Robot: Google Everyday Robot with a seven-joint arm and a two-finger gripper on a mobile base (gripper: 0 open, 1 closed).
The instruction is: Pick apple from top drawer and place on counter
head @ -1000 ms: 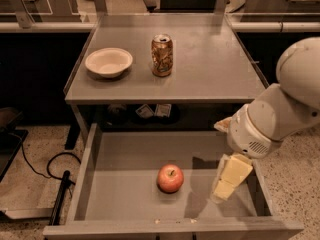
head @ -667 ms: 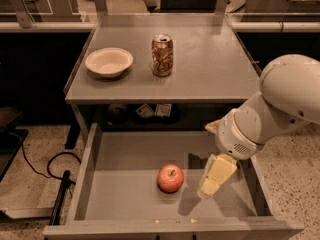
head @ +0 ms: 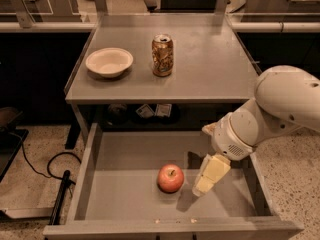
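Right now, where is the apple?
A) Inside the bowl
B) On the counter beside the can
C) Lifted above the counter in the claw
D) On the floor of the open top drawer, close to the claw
D: the apple rests on the floor of the open top drawer, with the claw inside the drawer close beside it. The counter carries the bowl and the can.

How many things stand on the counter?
2: a bowl at the left and a can near the middle. The apple lies in the drawer, the gripper beside it.
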